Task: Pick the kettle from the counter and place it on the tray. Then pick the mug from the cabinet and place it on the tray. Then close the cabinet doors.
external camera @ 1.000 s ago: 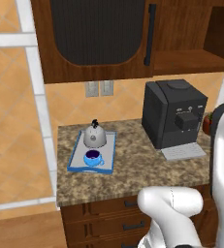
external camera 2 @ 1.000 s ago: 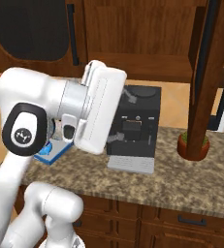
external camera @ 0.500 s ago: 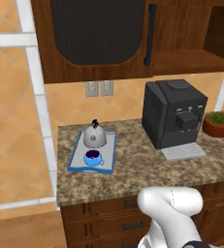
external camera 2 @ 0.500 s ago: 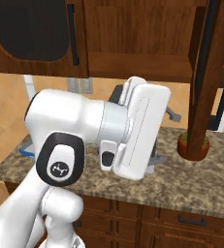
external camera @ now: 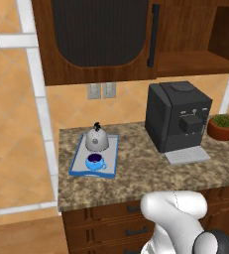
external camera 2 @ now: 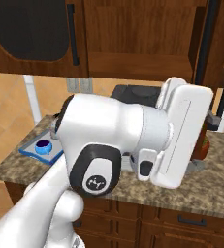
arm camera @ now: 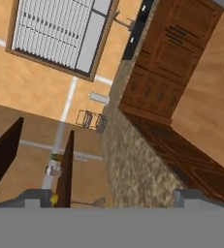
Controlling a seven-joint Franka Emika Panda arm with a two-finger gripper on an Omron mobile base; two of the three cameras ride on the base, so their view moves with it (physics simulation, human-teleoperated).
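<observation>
The silver-grey kettle and the blue mug both stand on the blue-rimmed tray at the left end of the granite counter. The mug and tray also peek out left of my arm in the right base view. The cabinet's left door is shut, with its bar handle beside it. The right half stands open on a bare shelf, its door swung out edge-on. My gripper is open and holds nothing, facing along the counter edge.
A black coffee machine stands at mid counter, with a potted plant to its right. My white arm blocks much of the right base view. Wooden drawers and a window show in the hand view.
My arm has swung rightward across the right base view and left the right edge of the left base view. Kettle, mug and tray have not moved.
</observation>
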